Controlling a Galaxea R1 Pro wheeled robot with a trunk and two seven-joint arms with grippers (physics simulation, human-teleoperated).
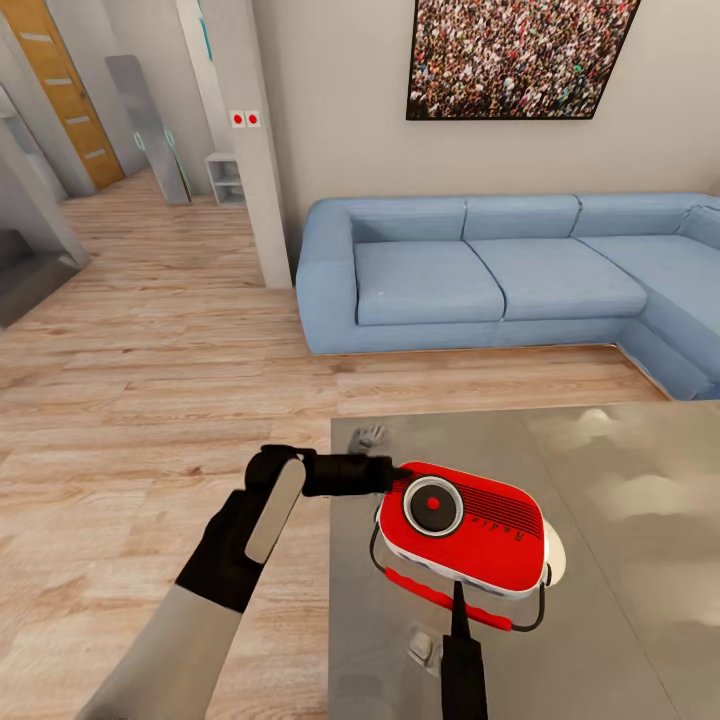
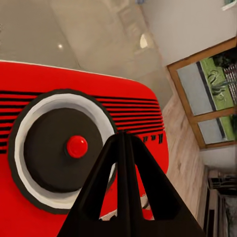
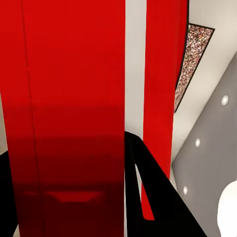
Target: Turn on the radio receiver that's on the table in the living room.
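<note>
Radio receiver [image 1: 465, 530] lay face up near the tabletop's [image 1: 620, 600] far left corner. From the head camera, the right end effector [image 1: 458, 598] met its red-sleeved wire handle [image 1: 440, 598]; whether it gripped could not be told. The left end effector [image 1: 398, 472], fingers pressed together, touched the radio's far left edge. Its wrist camera showed the dial [image 2: 66, 150] with a red dot. Beyond stood the blue sofa [image 1: 500, 270] and crowd picture [image 1: 515, 55].
</note>
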